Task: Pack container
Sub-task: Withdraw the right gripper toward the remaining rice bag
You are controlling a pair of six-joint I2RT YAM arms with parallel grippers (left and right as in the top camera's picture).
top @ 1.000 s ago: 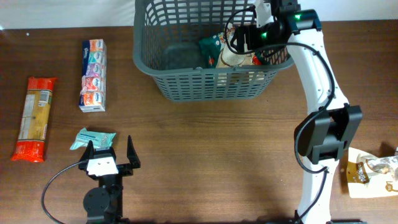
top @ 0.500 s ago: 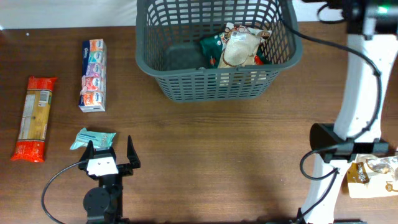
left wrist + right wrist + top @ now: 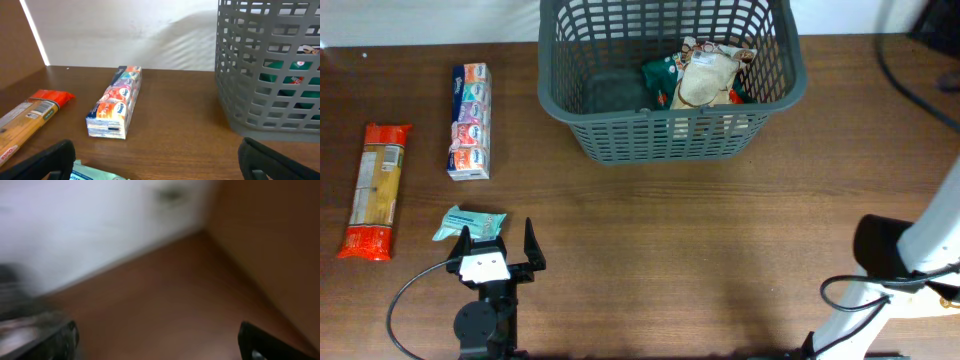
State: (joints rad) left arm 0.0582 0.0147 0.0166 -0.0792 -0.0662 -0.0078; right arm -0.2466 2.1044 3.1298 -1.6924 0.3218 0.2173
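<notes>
The container [image 3: 670,135], a dark grey lattice basket, stands at the back middle of the table and shows at the right of the left wrist view [image 3: 270,75]. A beige packet [image 3: 705,80] and a green packet [image 3: 663,78] lie inside it. My left gripper [image 3: 495,255] is open and empty, low at the front left, with a teal packet [image 3: 470,222] just beside its left finger. My right gripper [image 3: 160,340] is open and empty in its blurred wrist view. It is out of the overhead view.
A multicoloured carton [image 3: 470,120] and an orange pasta packet [image 3: 375,190] lie at the left. The carton also shows in the left wrist view [image 3: 116,102]. The right arm's base and white link [image 3: 900,265] stand at the front right edge.
My right arm has swung away from the basket to the right, its gripper out of the overhead view, leaving the beige packet in the basket. The left arm has not moved.
</notes>
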